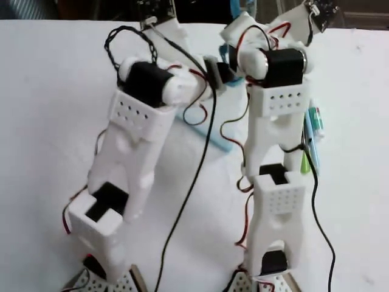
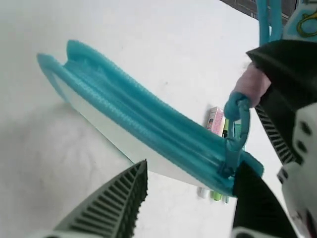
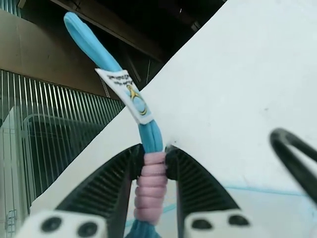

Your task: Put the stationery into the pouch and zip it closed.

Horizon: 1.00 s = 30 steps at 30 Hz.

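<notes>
Right fingers [image 3: 109, 191] pinch the pouch strap [image 3: 150, 131], left fingers [image 2: 121, 198] wide over white table [image 2: 148, 39], dim room [image 3: 49, 64] behind.

The pouch [image 2: 148, 124] is long and slim, teal, with a pale side panel. Two ridged teal bands run side by side along its upper edge. It lies on the white tabletop [image 2: 148, 39], passing at a slant between the spread jaws of the left claw [image 2: 190, 173], with one end just beside a jaw. From that end rises a teal strap [image 3: 150, 131] with a pink wrapped section and a white tag; the right claw [image 3: 152, 151] pinches it at the pink part. The pens [image 2: 215, 120], one pink-and-white and others green, lie together on the tabletop just beyond the pouch from the left claw.
</notes>
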Tool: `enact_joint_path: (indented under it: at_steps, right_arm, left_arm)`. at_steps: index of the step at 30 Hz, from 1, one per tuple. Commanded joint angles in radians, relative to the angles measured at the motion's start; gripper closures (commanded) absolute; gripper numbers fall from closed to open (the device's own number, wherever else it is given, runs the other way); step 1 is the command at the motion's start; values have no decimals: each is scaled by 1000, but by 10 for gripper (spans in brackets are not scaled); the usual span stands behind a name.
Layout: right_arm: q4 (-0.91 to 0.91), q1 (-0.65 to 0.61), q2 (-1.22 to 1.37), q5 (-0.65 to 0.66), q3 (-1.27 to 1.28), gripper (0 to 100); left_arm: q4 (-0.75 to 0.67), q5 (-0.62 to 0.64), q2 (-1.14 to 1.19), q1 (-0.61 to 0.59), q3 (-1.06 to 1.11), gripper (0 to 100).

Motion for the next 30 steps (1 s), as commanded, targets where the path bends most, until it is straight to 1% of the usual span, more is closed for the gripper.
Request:
enact_joint_path:
  at_steps: [1, 2, 5, 6, 10, 13, 15, 19, 27, 30]
  right_arm:
    - [-7, 25, -10, -8, -17, 981]
    - [-7, 30, -8, -8, -17, 981]
    - [-21, 38, -8, -8, -17, 981]
    - [-22, 38, -8, -8, -17, 981]
    - [-27, 38, -8, -8, -15, 981]
    - [-28, 33, -7, -8, -15, 981]
    - [-47, 30, -7, -2, -5, 981]
    - [-91, 27, 10, 2, -14, 981]
    - [-150, -2, 59, 3, -14, 981]
    - [-182, 8, 62, 3, -5, 981]
  left_arm:
    - [8, 6, 4, 19, -8, 730]
    - [9, 2, 4, 27, -8, 740]
    - [9, -86, 13, 53, -6, 782]
    - [9, -97, 15, 58, -2, 795]
    - [8, -112, 15, 61, 117, 805]
    - [2, -155, 15, 61, 204, 820]
    - [-12, -215, 15, 61, 226, 872]
    - [-51, -377, 8, 62, 222, 977]
    - [-35, -621, 5, 71, 224, 978]
    - [5, -701, 2, 54, 222, 978]
